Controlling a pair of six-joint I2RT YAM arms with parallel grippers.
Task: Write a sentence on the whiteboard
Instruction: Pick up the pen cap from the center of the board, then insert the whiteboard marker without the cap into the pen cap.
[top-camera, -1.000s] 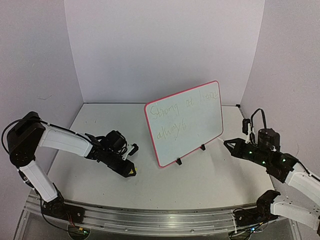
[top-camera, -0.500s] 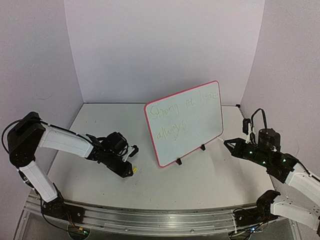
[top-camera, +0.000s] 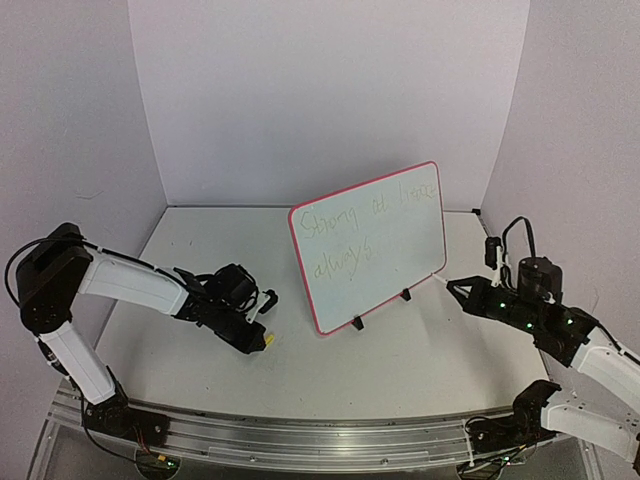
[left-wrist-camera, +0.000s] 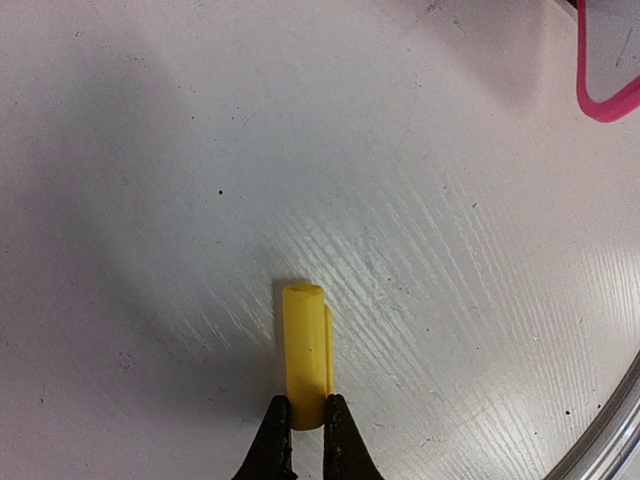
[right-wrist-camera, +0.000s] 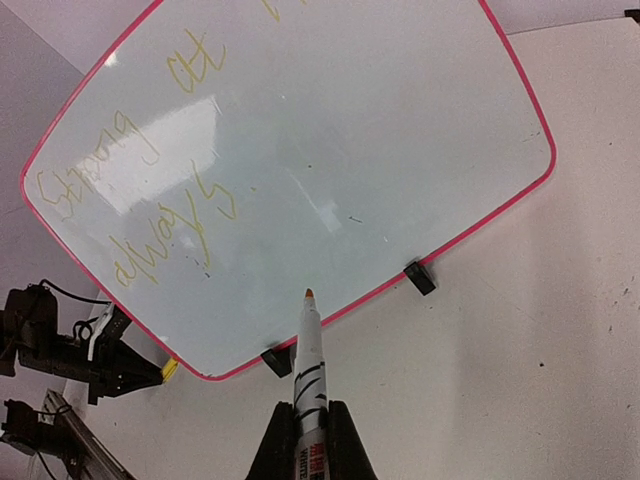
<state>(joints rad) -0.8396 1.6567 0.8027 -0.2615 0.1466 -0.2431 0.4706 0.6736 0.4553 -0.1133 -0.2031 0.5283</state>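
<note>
Pinching the near end of a short yellow marker cap (left-wrist-camera: 305, 350), the left gripper (left-wrist-camera: 307, 418) has its jaws closed down on it, low over the white table (left-wrist-camera: 150, 150). The left wrist view cuts off everything behind the black fingertips, and whether the cap is lifted or lying on the surface is hard to judge. From above, only a speck of yellow shows at that gripper's tip.

On the other side, the right gripper (right-wrist-camera: 308, 432) is clamped tight around the barrel of a marker (right-wrist-camera: 309, 365) that has black stripes. Its label is cut off at the frame's bottom edge. The pale orange tip points at the lower part of the whiteboard (top-camera: 405, 245), close to the pink rim; contact cannot be made out.

The whiteboard stands tilted back on small black feet (right-wrist-camera: 420, 277) near the table's middle, between the two arms. The sentence (top-camera: 343, 262) is faint yellow-green cursive in two lines, "always" below. The upper line's last word is barely legible from above and is cropped in the right wrist view.

Plain pale walls (top-camera: 330, 90) close in behind.
</note>
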